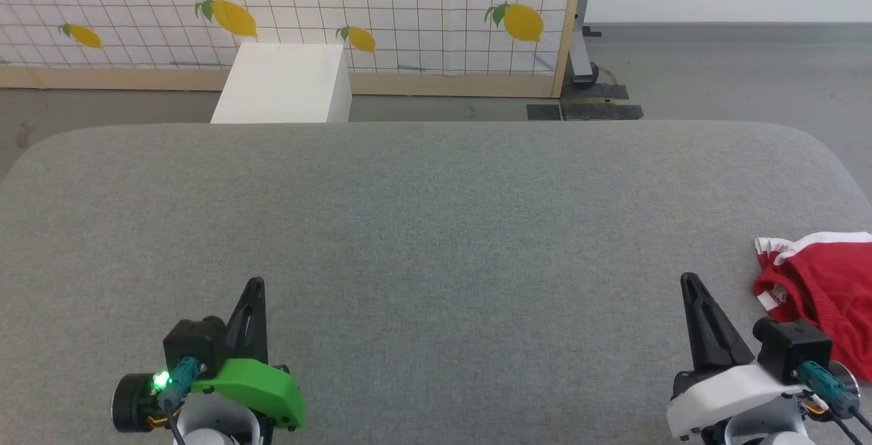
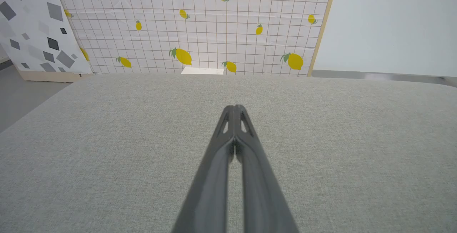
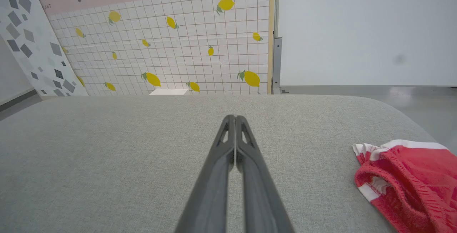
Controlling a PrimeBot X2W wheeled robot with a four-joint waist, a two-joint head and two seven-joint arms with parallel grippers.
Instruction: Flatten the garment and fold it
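Observation:
The red garment point(image 1: 828, 295) with white trim lies crumpled at the right edge of the grey table point(image 1: 436, 227), partly cut off by the head view's border. From the right wrist it appears as a bunched red heap, the garment point(image 3: 407, 183), off to the right of my fingers. My right gripper point(image 1: 688, 280) is shut and holds nothing, a short way left of the cloth, not touching it; its tips point(image 3: 235, 117) are pressed together. My left gripper point(image 1: 255, 285) rests shut and bare near the table's front left, tips together point(image 2: 234, 107).
A white box point(image 1: 283, 82) stands on the floor behind the table. A lemon-patterned panel point(image 1: 286, 2) with a wooden frame backs the scene. The table's rounded far-right corner point(image 1: 817, 152) lies beyond the garment.

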